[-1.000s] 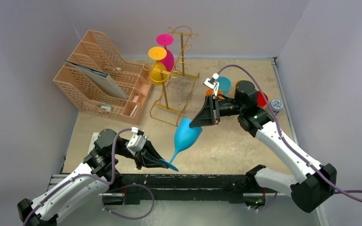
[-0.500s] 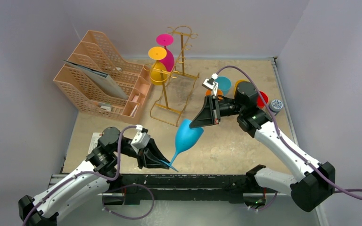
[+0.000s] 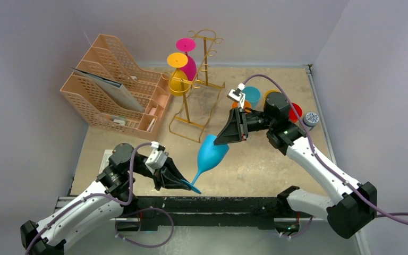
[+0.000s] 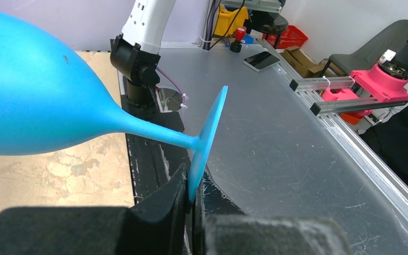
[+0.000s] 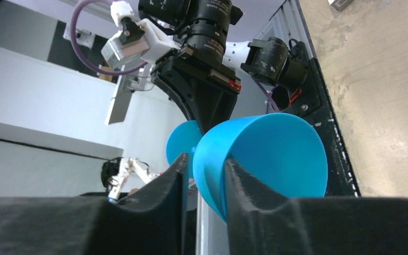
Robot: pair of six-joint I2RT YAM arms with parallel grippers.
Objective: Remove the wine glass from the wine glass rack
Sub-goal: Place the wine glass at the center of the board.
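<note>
A blue wine glass (image 3: 211,152) hangs tilted in the air above the table's front middle, clear of the gold wine glass rack (image 3: 186,109). My left gripper (image 3: 183,183) is shut on the edge of its round foot (image 4: 207,133); the bowl (image 4: 32,95) fills the left of that wrist view. My right gripper (image 3: 220,139) straddles the bowl's rim (image 5: 276,154). One finger sits inside against the wall, the other stands outside with a narrow gap, so the jaws (image 5: 206,159) are open. A pink glass (image 3: 187,61) and a yellow glass (image 3: 179,79) hang upside down on the rack.
A peach lattice file organizer (image 3: 114,90) holding papers stands at the back left beside the rack. Teal (image 3: 252,95), orange (image 3: 270,94) and red (image 3: 296,111) cups and a small round object (image 3: 312,118) cluster at the right, behind my right arm.
My left gripper has stayed on the glass's foot. The blue glass and my right arm have barely moved.
</note>
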